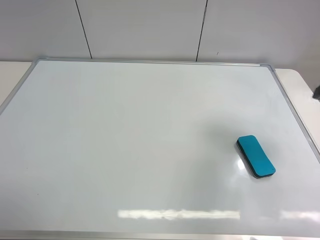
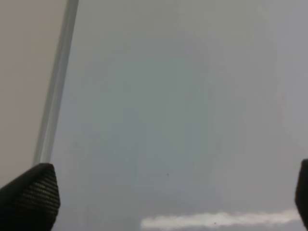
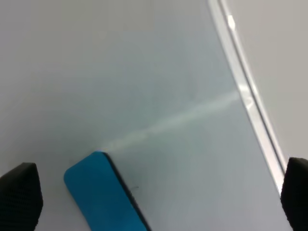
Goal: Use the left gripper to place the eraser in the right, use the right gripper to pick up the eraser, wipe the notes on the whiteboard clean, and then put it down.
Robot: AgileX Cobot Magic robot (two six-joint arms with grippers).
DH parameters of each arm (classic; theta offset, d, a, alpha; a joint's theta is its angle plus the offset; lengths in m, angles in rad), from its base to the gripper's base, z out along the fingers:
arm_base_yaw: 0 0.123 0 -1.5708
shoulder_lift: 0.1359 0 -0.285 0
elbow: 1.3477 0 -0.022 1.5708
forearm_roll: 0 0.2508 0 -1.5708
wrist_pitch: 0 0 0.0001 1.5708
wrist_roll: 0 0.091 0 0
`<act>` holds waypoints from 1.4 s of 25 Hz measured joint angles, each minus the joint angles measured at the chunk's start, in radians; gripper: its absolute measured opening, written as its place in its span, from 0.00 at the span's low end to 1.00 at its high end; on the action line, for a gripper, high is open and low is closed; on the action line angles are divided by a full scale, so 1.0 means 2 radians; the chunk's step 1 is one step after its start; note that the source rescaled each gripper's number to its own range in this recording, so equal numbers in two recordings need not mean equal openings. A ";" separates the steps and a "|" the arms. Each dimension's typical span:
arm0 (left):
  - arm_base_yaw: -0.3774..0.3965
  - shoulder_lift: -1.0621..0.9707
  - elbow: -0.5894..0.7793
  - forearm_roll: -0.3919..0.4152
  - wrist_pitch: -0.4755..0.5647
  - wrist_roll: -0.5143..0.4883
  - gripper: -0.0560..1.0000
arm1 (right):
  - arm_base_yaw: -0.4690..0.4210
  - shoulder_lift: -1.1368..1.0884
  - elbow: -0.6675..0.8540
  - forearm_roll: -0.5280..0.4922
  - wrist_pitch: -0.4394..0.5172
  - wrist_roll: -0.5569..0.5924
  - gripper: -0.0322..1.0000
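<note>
The whiteboard (image 1: pixel 125 140) fills most of the exterior high view and no red notes show on it. The teal-blue eraser (image 1: pixel 255 155) lies flat on the board's right part, near the right frame. It also shows in the right wrist view (image 3: pixel 103 195). My right gripper (image 3: pixel 158 195) is open and empty, off the board's surface, with the eraser between and beyond its fingers (image 3: pixel 19 197). My left gripper (image 2: pixel 166 197) is open and empty over bare board next to the frame (image 2: pixel 55 91). Neither gripper's fingers show in the exterior high view.
The board's silver frame (image 1: pixel 295 107) runs close to the eraser on the right. A cream table edge (image 1: pixel 300 80) shows beyond it. A small dark part (image 1: pixel 317 92) pokes in at the right edge. A grey panelled wall (image 1: pixel 150 27) stands behind.
</note>
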 joint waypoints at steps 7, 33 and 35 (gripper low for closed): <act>0.000 0.000 0.000 0.000 0.000 0.000 1.00 | -0.039 -0.183 0.000 0.000 0.097 -0.044 1.00; 0.000 0.000 0.000 0.000 -0.001 0.000 1.00 | -0.039 -0.400 0.077 0.019 0.147 -0.153 1.00; 0.000 0.000 0.000 0.000 -0.001 0.000 1.00 | -0.039 -0.400 0.077 0.019 0.147 -0.153 1.00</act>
